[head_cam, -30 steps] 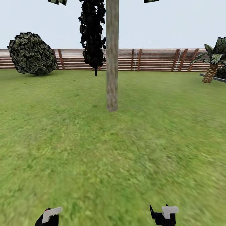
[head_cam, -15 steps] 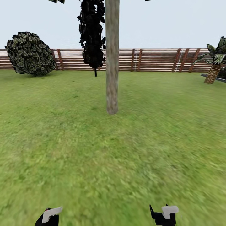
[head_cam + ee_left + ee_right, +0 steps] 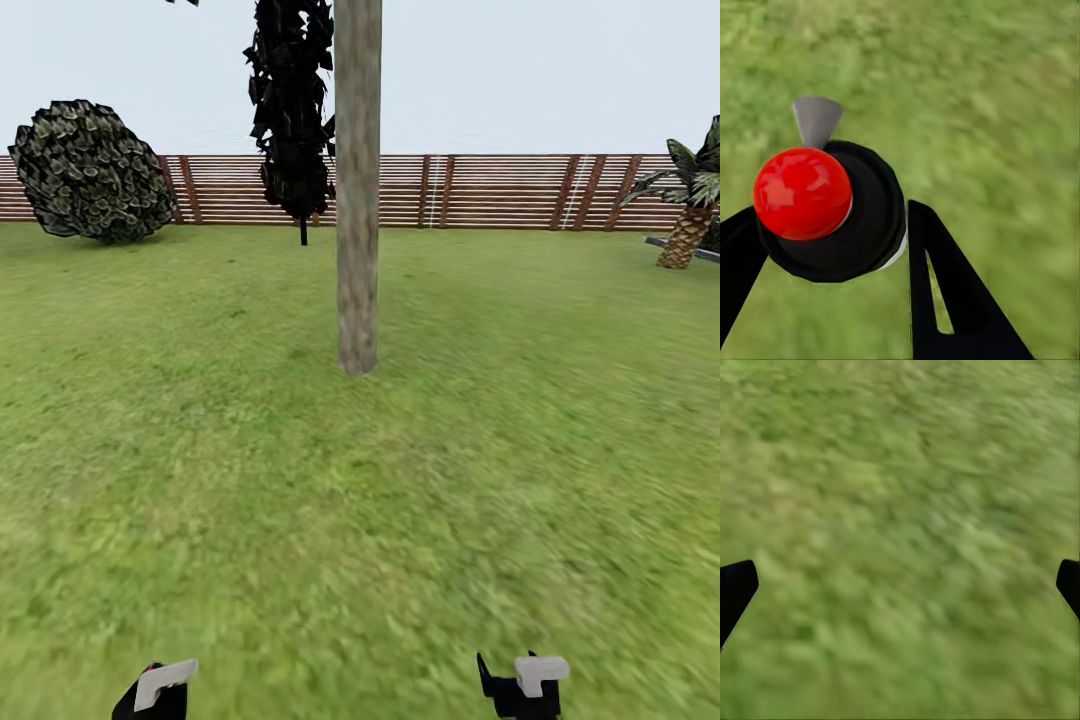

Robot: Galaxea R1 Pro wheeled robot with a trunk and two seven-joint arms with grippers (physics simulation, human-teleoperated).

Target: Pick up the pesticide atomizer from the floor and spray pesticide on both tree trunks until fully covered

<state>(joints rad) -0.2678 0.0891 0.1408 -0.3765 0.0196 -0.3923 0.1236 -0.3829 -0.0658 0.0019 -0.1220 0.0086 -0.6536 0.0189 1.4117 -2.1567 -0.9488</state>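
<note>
As the camera nears, tree trunk (image 3: pixel 357 190) looms larger | left gripper (image 3: pixel 832 247) clasps atomizer (image 3: pixel 825 206) | right gripper (image 3: pixel 900 589) spread open | fence (image 3: pixel 500 190), bush (image 3: pixel 90 172) behind

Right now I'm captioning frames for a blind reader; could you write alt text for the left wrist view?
A black atomizer with a glossy red cap and a grey nozzle sits gripped between the left end effector's black fingers, over blurred green grass.

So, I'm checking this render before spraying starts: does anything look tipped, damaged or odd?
Nothing stands out. The tree trunk stands upright on the lawn, the fence runs level, and the left gripper holds a black, red-capped object, presumably the atomizer.
</note>
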